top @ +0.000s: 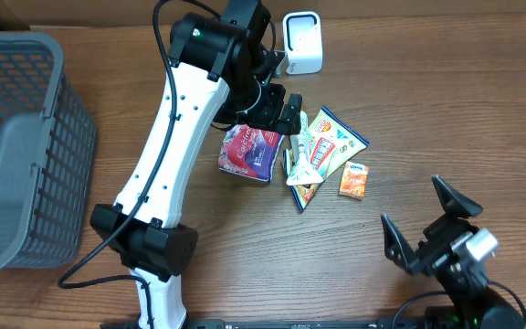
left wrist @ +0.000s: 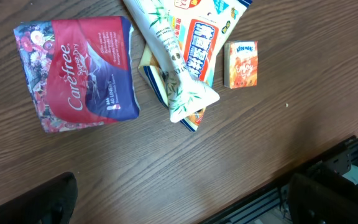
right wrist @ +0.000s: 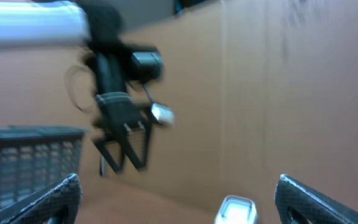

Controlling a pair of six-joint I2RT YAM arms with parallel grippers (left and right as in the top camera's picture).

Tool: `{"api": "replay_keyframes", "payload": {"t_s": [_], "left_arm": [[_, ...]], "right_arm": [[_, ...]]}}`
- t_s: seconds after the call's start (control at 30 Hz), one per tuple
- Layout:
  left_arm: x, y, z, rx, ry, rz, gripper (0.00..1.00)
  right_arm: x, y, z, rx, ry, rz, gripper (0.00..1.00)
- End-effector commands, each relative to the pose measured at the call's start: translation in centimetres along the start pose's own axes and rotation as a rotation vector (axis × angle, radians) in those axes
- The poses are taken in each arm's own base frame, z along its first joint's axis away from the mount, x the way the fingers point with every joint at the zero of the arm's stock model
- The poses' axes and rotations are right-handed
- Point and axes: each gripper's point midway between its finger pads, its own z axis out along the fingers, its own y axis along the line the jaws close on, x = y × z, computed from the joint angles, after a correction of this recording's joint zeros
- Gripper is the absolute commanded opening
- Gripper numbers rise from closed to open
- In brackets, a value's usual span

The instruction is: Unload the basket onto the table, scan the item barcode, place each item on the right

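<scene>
Left fingers (left wrist: 48,202) spread empty above the Carefree pack (left wrist: 76,74): descend squarely, pinch its narrow sides; right fingers (right wrist: 55,199) likewise open

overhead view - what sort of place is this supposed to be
Likely a mock shop checkout in a lab: a grey basket, a white scanner-like box, and packaged goods such as a red pad pack on a wooden table.

Table (top: 272,247) holds basket (top: 73,137), scanner (top: 303,42), Carefree pack (top: 252,152), snack packets (top: 329,146), orange box (top: 354,180).
</scene>
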Motion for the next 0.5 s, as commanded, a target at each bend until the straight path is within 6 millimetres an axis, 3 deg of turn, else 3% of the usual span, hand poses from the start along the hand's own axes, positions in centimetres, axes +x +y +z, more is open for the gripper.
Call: {"api": "replay_keyframes", "payload": {"t_s": [0.0,0.1,0.23,0.47], "left_arm": [[-0.3,0.2,0.6,-0.007,0.006,0.026,1.00],[-0.6,0.2,0.6,-0.005,-0.007,0.029,1.00],[-0.7,0.1,0.6,-0.005,-0.011,0.031,1.00],[-1.0,0.1,0.6,-0.002,-0.025,0.034,1.00]], "right_arm": [[-3.2,0.8,0.3,-0.026,-0.056,-0.015,1.00],[-5.8,0.2,1.2,0.025,-0.041,-0.040,1.00],[-7.7,-0.6,3.2,0.056,0.109,-0.062,1.00],[-6.2,-3.0,7.9,0.078,0.532,0.168,1.00]]}}
